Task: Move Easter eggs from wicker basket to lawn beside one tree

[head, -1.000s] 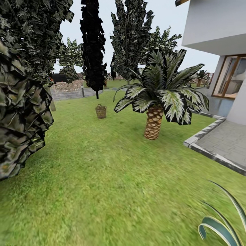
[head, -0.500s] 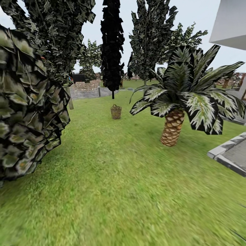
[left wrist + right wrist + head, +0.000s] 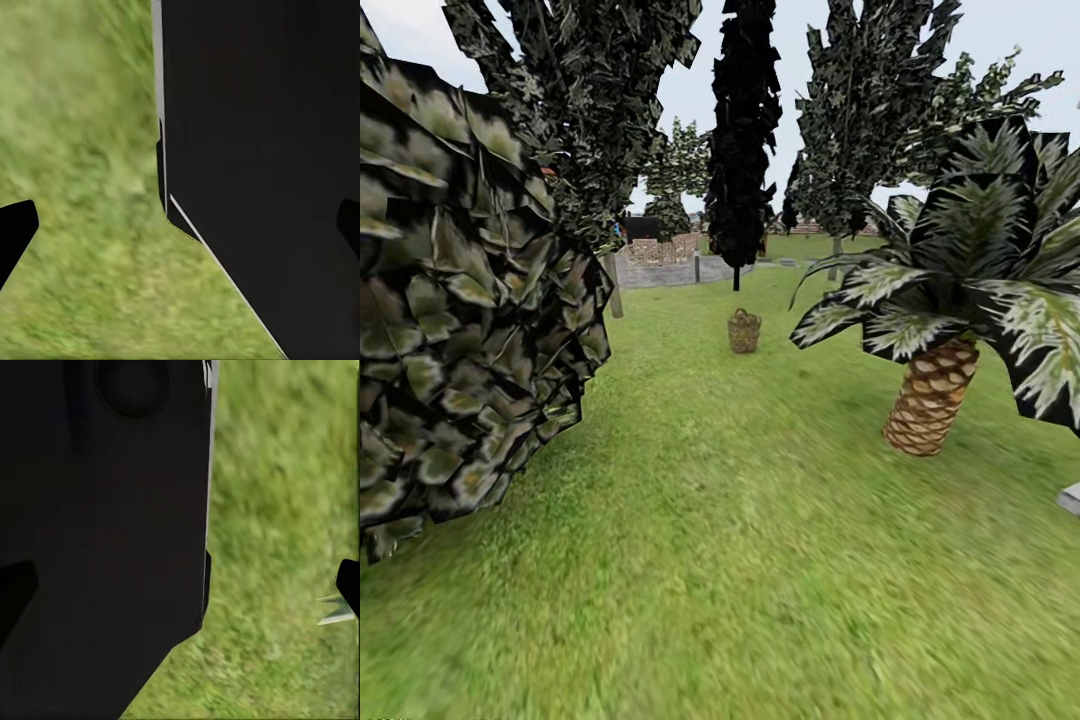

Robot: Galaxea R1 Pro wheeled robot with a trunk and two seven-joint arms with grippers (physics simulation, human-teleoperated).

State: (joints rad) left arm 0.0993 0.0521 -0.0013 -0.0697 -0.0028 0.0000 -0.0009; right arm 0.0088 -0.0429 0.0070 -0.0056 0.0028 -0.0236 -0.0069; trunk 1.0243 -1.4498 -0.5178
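While the wicker basket stands far off on the grass, the scene reads from left to right as follows.

Leafy mass: a big dark clump of pale-speckled flat leaves [image 3: 460, 300] fills the near left of the head view.
Slim trunk: a pale grey-brown tree trunk [image 3: 614, 285] rises just behind that clump, at the lawn's far left edge.
Lawn: mottled green grass [image 3: 740, 560] runs from the foreground to the far paving.
Cypress: a narrow black cypress [image 3: 742, 130] stands behind the basket.
Wicker basket: small, brown and upright [image 3: 744, 331], mid-distance at centre, well apart from the palm; its contents are too small to tell.
Palm: a short palm with a scaly trunk [image 3: 930, 395] stands at right, fronds spreading wide.
Left gripper: in the left wrist view [image 3: 180, 225] its dark fingertips [image 3: 13, 229] sit at opposite edges, jaws wide, holding nothing, over grass and a black robot panel [image 3: 262, 150].
Right gripper: in the right wrist view [image 3: 180, 585] the jaws likewise stand wide and hold nothing, one fingertip [image 3: 349, 577] over grass.
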